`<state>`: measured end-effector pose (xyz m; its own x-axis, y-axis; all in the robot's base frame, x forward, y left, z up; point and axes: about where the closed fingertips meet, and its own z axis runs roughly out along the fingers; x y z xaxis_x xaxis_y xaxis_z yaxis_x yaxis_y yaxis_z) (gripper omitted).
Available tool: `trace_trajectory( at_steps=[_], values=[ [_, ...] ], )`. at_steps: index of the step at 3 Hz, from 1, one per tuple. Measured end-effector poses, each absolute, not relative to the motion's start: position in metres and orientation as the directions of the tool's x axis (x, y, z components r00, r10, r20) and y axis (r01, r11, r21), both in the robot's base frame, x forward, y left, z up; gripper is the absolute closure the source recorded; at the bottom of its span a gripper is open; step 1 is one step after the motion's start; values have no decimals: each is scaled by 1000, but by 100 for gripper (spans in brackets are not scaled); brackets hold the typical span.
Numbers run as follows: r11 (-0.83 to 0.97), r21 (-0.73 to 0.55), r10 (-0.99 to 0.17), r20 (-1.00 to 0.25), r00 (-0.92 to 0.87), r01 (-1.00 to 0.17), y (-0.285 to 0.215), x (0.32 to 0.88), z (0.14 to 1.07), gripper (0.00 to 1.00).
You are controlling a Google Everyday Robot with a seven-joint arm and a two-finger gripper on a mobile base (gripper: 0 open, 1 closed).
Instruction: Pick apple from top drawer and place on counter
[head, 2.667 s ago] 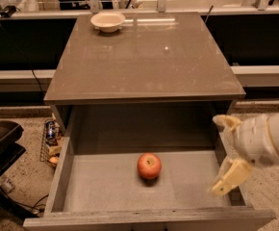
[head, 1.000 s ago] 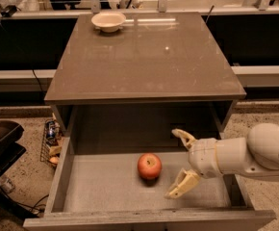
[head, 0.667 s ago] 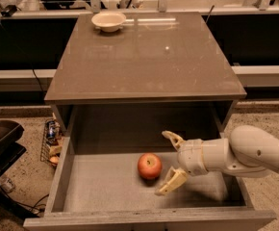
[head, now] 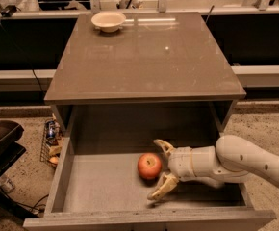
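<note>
From my station, the apple (head: 149,166) sits on the grey floor of the top drawer (head: 101,189), which is pulled out, roughly mid-width and nearer the front panel than the back. The hand (head: 153,169) is down inside the drawer just to the apple's right, released and spread wide. One finger (head: 161,146) reaches past the apple's far side and the other (head: 162,186) angles toward the drawer front, so the fruit lies between them at their open end. I cannot tell whether either finger touches it. The pale arm (head: 247,161) comes in low from the right, over the drawer's side wall. Above the drawer, the tabletop (head: 144,64) carries a white bowl (head: 108,20) near its far left corner, well apart from the apple.
</note>
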<state>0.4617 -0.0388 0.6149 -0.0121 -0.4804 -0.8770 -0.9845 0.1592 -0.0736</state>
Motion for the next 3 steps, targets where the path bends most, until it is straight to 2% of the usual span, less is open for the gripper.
trace_trajectory(
  at_steps=[1,2,3],
  values=[
    [158,-55,-447,-894,-22,-986,-29,462,604,17],
    [153,-53,-447,-894,-21,-987,-28,461,604,48],
    [151,-53,-447,-895,-20,-987,-26,460,603,72]
  ],
)
